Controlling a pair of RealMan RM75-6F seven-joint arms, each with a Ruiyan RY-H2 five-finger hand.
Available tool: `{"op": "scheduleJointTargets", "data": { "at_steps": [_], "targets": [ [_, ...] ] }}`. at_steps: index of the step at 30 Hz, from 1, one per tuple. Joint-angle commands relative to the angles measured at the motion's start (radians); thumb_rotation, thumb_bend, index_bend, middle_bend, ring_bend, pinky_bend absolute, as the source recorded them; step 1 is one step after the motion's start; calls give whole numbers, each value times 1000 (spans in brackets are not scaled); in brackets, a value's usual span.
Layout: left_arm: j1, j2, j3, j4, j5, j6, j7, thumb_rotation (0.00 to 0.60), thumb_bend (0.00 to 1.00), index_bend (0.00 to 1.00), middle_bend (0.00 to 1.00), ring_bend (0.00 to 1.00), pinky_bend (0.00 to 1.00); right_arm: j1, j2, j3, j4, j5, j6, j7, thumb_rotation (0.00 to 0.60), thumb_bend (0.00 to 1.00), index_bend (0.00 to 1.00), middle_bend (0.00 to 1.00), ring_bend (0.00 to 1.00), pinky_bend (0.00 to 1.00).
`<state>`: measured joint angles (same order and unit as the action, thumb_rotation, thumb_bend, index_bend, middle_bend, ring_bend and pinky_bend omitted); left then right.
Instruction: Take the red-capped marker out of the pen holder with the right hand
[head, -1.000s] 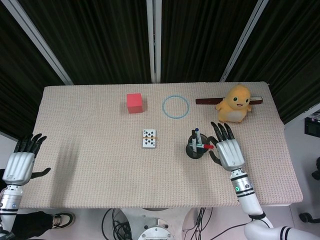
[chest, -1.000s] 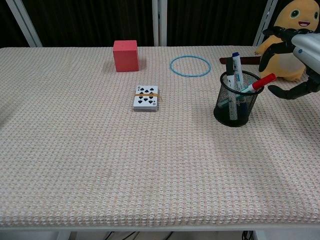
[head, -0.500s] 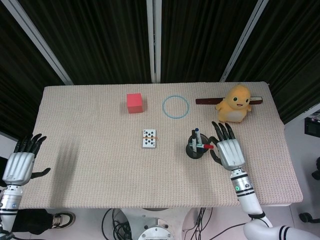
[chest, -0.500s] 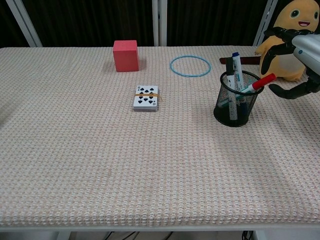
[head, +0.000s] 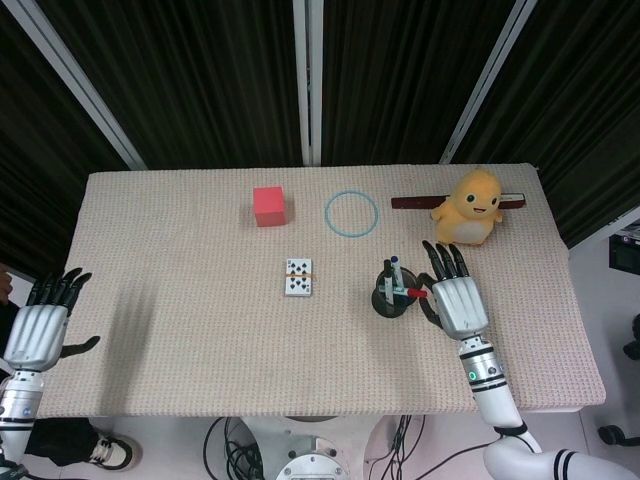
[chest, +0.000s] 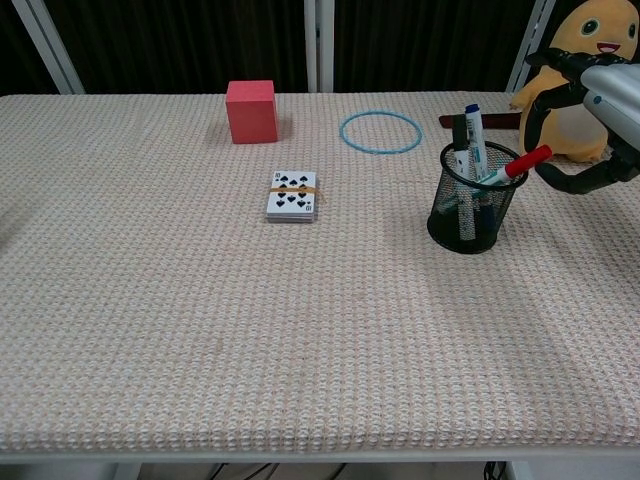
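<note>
Silver-backed right hand (chest: 600, 110) hangs open, fingers spread, just right of the red-capped marker (chest: 512, 168), which leans out of the mesh pen holder (chest: 473, 205). Approach step, I judge; next, pinch the cap.

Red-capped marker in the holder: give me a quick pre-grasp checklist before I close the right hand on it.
1. Red-capped marker leans out over the rim toward the right hand: ok.
2. Right hand's fingers spread, holding nothing: ok.
3. Fingers touching the cap: not ok, a gap shows.
4. Mesh pen holder upright: ok.
5. Blue-capped marker apart from the red cap: ok.
6. Plush duck close behind the hand, contact: cannot tell.
</note>
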<state>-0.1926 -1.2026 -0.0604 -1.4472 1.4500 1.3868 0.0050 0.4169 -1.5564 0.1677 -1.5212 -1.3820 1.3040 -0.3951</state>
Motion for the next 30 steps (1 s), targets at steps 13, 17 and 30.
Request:
{"op": "scheduleJointTargets", "data": {
  "at_steps": [13,17,30],
  "targets": [
    [0,1,1,-3,2,-2,1,600,62,112,58,0,44,-22,78,-5,-63,-96,76,164,600,338,681,50,0,0],
    [-1,-1,2,-2,5,-2,-1,600,61,112,58,0,44,-49,158,10,-121,-104,110,290,600,340,698,56,0,0],
    [-6,-2,3,-8,9,-7,12,600,62,112,58,0,44,-89,189,64,-7,-20,158,351,600,374,725,74,0,0]
  ]
}}
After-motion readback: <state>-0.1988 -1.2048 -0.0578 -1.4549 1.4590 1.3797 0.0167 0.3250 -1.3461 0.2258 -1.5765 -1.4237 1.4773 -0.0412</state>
